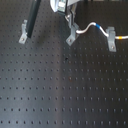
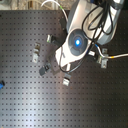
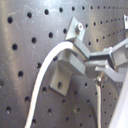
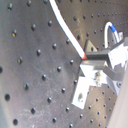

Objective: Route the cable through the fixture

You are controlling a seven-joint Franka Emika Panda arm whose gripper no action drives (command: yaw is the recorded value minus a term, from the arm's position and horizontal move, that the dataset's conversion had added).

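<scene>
In the first exterior view the white cable [image 1: 89, 26] arcs from my gripper [image 1: 70, 24] to the right clip [image 1: 112, 39], with a blue band [image 1: 98, 26] on the arc and a yellow-orange stretch [image 1: 123, 36] past that clip. My gripper is shut on the cable just above the middle grey fixture [image 1: 72, 36]. In the second wrist view the cable [image 4: 70, 32] runs into the shut fingertips [image 4: 92, 59] beside an orange mark [image 4: 86, 57], with the fixture [image 4: 84, 91] right below. The first wrist view shows the cable [image 3: 45, 70] bending against the fixture [image 3: 64, 70].
A third clip [image 1: 23, 32] stands at the first exterior view's left, beside a long dark bar [image 1: 33, 19]. In the second exterior view the arm [image 2: 77, 42] covers the gripper; clips [image 2: 36, 52] [image 2: 66, 79] [image 2: 103, 59] stand around it on the black perforated board [image 1: 60, 90].
</scene>
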